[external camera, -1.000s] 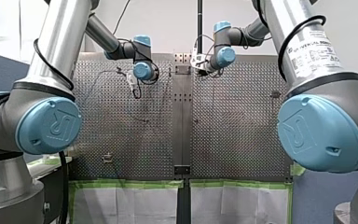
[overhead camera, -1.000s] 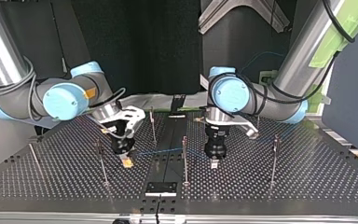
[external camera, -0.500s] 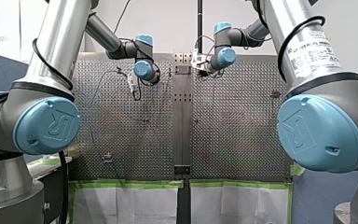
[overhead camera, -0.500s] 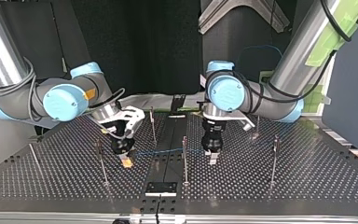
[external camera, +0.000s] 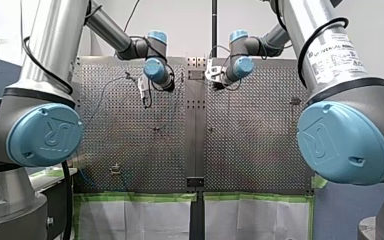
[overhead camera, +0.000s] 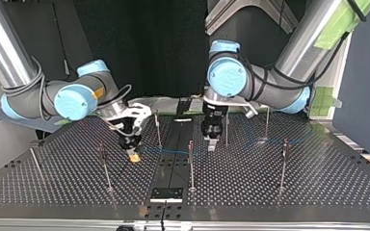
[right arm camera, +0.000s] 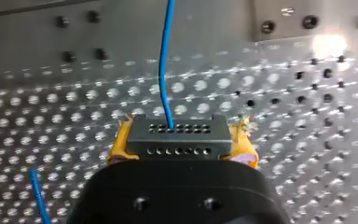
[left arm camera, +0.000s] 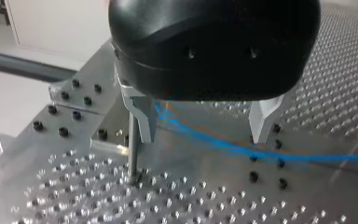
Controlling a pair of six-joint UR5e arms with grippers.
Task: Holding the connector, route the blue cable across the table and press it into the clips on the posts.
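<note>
Holey metal table lay below. My right gripper squeezed the connector, its blue cable pointing straight ahead. My left gripper stood wide, cable running sideways between its fingers

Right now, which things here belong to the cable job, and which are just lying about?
Job: connector, blue cable, posts.
Lying about: black plate at the table's near edge in the top view, green tape.

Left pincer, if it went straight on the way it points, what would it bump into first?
Probably the blue cable, which crosses between the left pincer's open fingers. After that comes the table. Depth is unclear.
</note>
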